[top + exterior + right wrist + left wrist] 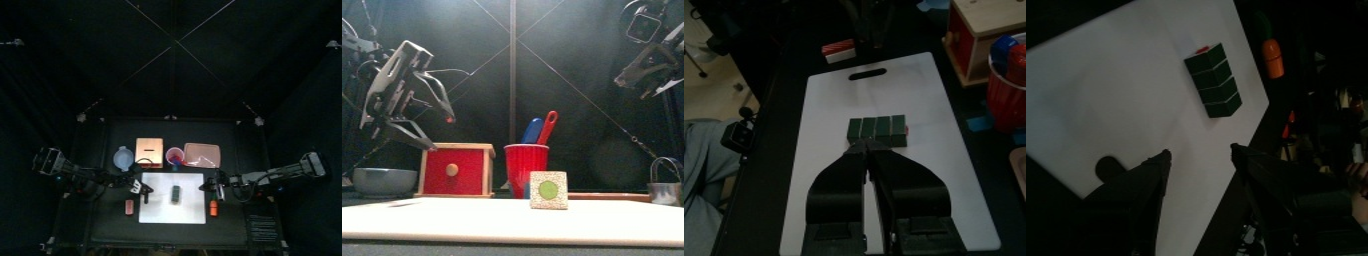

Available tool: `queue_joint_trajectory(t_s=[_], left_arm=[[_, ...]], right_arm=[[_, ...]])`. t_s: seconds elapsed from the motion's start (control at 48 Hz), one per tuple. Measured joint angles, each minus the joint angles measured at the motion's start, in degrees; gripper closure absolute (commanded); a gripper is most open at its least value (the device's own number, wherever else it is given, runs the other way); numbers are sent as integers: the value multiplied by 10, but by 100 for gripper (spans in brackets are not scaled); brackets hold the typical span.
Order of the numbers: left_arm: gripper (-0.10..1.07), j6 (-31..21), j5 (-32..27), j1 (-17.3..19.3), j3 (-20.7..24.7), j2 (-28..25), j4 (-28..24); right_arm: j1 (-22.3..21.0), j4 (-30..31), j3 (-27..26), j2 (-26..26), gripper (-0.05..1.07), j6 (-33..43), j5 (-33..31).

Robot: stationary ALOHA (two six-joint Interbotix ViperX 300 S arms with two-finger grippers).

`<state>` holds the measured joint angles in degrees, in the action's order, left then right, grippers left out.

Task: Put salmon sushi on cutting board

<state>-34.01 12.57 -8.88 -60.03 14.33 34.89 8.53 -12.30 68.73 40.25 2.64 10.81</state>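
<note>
Left gripper [1200, 153], jaws wide and empty, over cutting board [191, 205]; right gripper [865, 152] closed; salmon sushi [130, 205] beside the board's left edge, where an off-centre descent might shove it.

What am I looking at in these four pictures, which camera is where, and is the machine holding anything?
This is a robot with two black arms at a small table. One picture looks straight down from above, one looks level from the table's front edge, and two come from cameras on the wrists. The white cutting board carries a green roll. The salmon sushi lies on the table beside the board, on the left arm's side; a longer orange piece lies on the other side. The left gripper is open over the board, and the right gripper is shut. Neither holds anything.
</note>
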Motion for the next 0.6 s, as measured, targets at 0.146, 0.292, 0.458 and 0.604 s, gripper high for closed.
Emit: queue_joint_trajectory(t_s=[0.146,0.292,0.458,0.604], left_arm=[[11,-1,-9,1,-18,33,14],[11,-1,-57,-1,-38,74,53],[11,-1,-115,5,-58,118,78],[11,-2,-134,37,-61,138,53]], right_arm=[[0,0,0,0,100,-1,0],[0,-1,-1,0,100,0,0],[2,-3,0,-7,100,0,0],[2,1,0,-19,100,0,0]])
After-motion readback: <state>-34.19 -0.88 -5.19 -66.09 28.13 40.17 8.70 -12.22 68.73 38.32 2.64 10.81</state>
